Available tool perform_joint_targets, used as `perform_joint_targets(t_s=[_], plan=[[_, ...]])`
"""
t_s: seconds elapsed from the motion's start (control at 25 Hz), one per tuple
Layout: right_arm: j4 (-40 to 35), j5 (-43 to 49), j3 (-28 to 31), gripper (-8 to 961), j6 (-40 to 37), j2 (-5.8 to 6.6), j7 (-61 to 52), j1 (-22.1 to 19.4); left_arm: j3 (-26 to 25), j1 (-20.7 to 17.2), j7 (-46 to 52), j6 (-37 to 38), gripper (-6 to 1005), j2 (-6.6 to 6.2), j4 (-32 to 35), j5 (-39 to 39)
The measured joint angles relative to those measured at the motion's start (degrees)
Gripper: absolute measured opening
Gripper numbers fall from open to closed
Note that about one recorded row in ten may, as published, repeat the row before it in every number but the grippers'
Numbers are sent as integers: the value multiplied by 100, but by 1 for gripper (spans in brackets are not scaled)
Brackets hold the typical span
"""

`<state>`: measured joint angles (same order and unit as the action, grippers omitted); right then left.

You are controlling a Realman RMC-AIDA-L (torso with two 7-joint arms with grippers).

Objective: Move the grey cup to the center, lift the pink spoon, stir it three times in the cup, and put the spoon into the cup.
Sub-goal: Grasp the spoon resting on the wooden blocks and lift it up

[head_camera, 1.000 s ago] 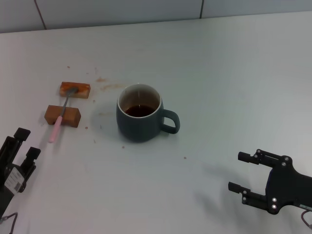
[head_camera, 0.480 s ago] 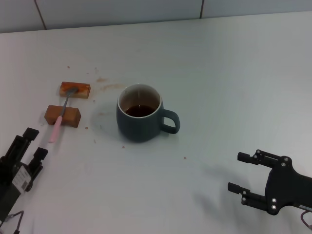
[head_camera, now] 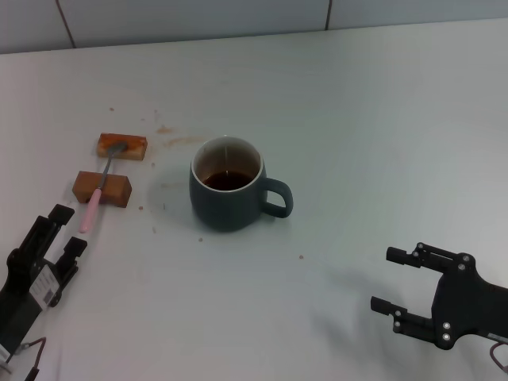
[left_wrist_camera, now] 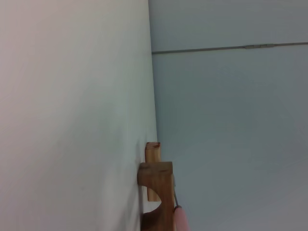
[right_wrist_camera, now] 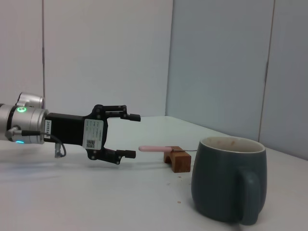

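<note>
The grey cup (head_camera: 228, 197) stands mid-table, its handle pointing to my right and dark liquid inside; the right wrist view shows the cup (right_wrist_camera: 228, 185) close up. Left of it the pink spoon (head_camera: 93, 208) lies across two wooden blocks, metal bowl on the far block, pink handle sticking out toward me. My left gripper (head_camera: 70, 228) is open just short of the handle's tip, not touching it; in the right wrist view that left gripper (right_wrist_camera: 133, 135) is open beside the pink spoon (right_wrist_camera: 153, 148). My right gripper (head_camera: 383, 279) rests open at the near right, well away from the cup.
Two small brown wooden blocks (head_camera: 122, 146) (head_camera: 103, 188) carry the spoon; the left wrist view shows the blocks (left_wrist_camera: 156, 180) edge-on. Brown stains and crumbs (head_camera: 176, 141) mark the white table (head_camera: 357, 119) left of and in front of the cup. A wall runs along the table's far edge.
My left gripper has moved right and very slightly forward, nearing the spoon handle's tip. Cup, spoon and right arm have not moved.
</note>
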<state>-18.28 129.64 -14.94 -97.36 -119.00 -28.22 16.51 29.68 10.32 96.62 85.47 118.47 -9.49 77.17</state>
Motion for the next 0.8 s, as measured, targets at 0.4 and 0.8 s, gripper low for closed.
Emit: perform_joint_targets(t_s=[0.4, 0.8], plan=[[0, 0, 0, 682, -3, -1, 0, 19, -31, 113, 6, -144, 774, 13, 0, -14], [19, 0, 0, 684, -3, 0, 0, 74, -48, 202, 6, -230, 773, 22, 0, -31]])
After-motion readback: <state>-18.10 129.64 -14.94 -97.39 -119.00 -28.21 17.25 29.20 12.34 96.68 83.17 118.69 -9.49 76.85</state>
